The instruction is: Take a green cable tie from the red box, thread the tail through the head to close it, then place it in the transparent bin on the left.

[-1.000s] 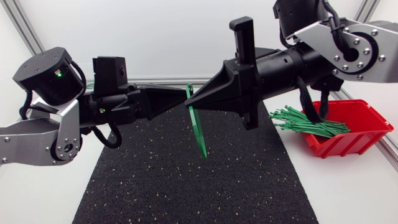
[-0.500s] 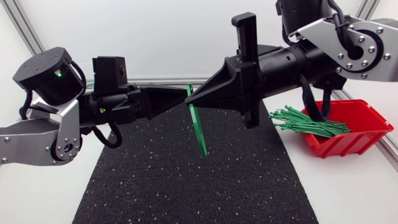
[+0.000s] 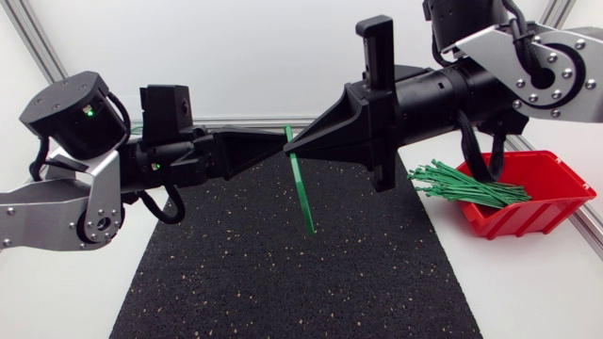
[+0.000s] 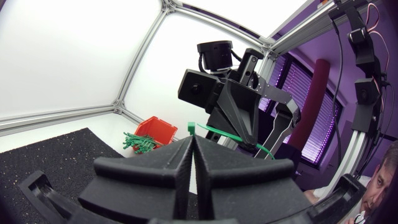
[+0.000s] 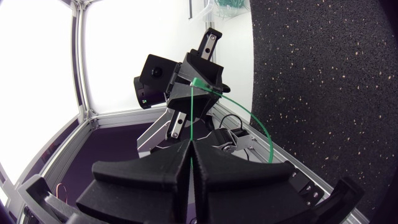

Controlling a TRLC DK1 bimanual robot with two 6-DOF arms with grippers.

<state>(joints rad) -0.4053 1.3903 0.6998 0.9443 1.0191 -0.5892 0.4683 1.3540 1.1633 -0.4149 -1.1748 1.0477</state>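
Seen from above, the silver-grey left arm [image 3: 85, 202] and right arm [image 3: 528, 66] met nose to nose over the black speckled rubber mat [image 3: 283, 282] on the white surface [image 3: 537, 292]. The left jaws and the right jaws were each pinched narrow on one green plastic cable tie [image 3: 302, 198]. It was held in the air between their tips, its head uppermost and its tail slanting down toward the mat. The red plastic box [image 3: 546, 202] sat well apart under the right arm, with a bundle of loose green ties [image 3: 466, 186] spilling over its rim. From the left wrist, the left jaws were pressed together, with the cable tie's [image 4: 191, 128] square head showing just past their tips; its strap ran on into the right arm's [image 4: 205, 90] wedge, and the red box [image 4: 155, 129] lay beyond. From the right wrist, the right jaws gripped the cable tie's [image 5: 193, 118] strap, which rose to the left arm [image 5: 155, 81] opposite, the tail arcing away beside it. The transparent bin [image 5: 231, 6] stood far off, beside the mat [image 5: 323, 93].
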